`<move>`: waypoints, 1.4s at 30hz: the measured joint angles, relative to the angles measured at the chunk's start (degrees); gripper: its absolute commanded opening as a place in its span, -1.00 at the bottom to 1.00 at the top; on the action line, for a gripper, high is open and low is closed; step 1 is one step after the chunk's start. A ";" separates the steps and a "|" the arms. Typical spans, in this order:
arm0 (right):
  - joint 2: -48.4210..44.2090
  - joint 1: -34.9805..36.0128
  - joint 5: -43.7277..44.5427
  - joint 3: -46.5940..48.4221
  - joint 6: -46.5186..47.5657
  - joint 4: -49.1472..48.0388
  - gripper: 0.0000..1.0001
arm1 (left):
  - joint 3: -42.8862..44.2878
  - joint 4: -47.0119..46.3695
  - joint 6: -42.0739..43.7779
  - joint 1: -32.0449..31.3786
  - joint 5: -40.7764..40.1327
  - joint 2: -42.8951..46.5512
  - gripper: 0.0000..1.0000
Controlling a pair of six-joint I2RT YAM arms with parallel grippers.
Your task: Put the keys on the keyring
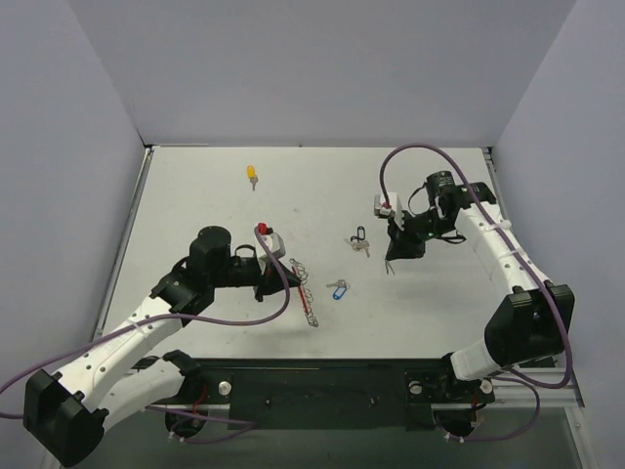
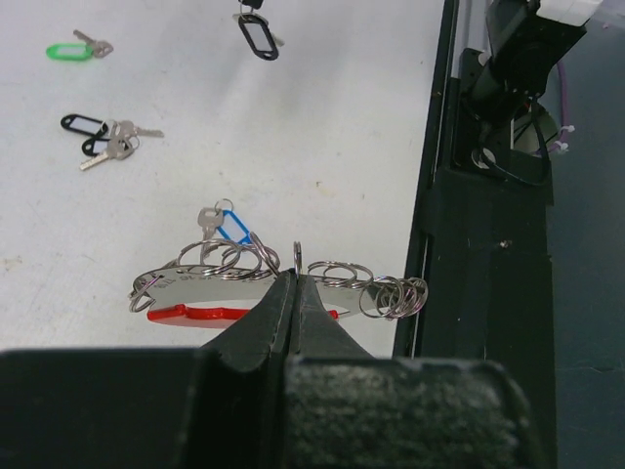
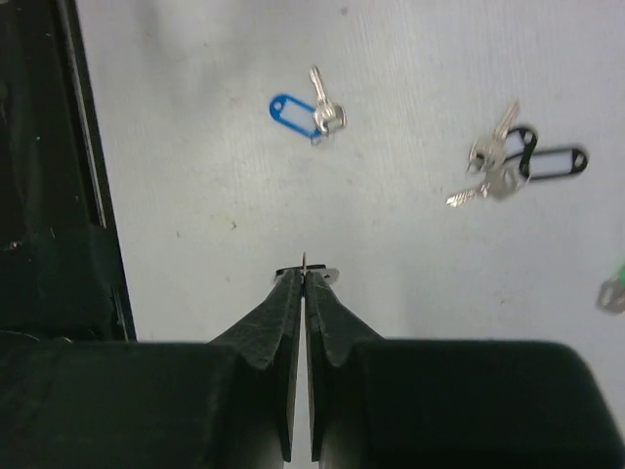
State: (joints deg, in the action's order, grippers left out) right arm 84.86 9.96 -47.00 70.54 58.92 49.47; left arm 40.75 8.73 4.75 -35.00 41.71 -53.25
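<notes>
White desk (image 1: 195, 210), keyring held toward its near edge.
Left gripper (image 2: 296, 278) was clamped shut on the keyring (image 2: 195, 293), left of centre; right gripper (image 3: 306, 274) pinched a black-tagged key (image 2: 257, 36) over the desk's middle.

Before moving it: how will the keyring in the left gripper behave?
Likely swings: the left gripper pinches the keyring at a single point. Its loose silver rings probably slide and bunch. Seems light: all thin metal.

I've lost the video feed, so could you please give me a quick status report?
Left hand shut on the keyring. Right hand shut on a black-tagged key, not yet threaded. Blue key and black pair lie loose between the hands.
</notes>
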 measured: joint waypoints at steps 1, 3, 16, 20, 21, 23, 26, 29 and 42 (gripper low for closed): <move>0.00 0.52 -2.40 2.80 3.98 3.45 -1.00 | 0.09 -0.74 -0.02 -0.26 0.04 -0.07 -1.00; 0.00 1.51 -6.29 7.19 11.37 8.74 -1.00 | 0.85 -1.81 0.13 -1.42 0.07 -0.61 -1.00; -5.44 15.37 -14.58 13.11 32.70 24.06 -1.00 | 6.71 -4.90 7.52 -14.86 -7.63 -5.75 -1.00; -7.45 15.37 -14.62 13.42 31.71 25.05 -1.00 | 1.14 -12.48 9.07 -16.68 -8.39 -3.69 -1.00; -7.52 15.37 -14.73 13.51 31.23 25.22 -1.00 | -1.11 -14.58 9.25 -16.94 -8.52 -2.75 -1.00; -7.43 15.47 -14.93 13.53 30.25 25.24 -1.00 | -4.92 -18.05 9.16 -17.55 -8.76 -1.31 -1.00; -7.30 16.06 -14.97 13.53 28.09 25.27 -1.00 | -7.87 -22.10 7.98 -18.23 -9.75 -0.68 -1.00; -6.82 17.46 -14.97 13.53 25.77 25.33 -1.00 | -9.84 -27.08 5.53 -18.53 -11.41 -0.15 -1.00; -4.15 22.32 -14.67 13.53 15.87 25.11 -1.00 | -17.84 -47.74 -9.35 -18.53 -16.09 -1.05 -1.00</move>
State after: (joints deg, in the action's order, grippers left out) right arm 80.71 32.27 -61.67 84.07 74.78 74.59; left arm 22.92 -39.00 -4.60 -53.54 25.63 -54.30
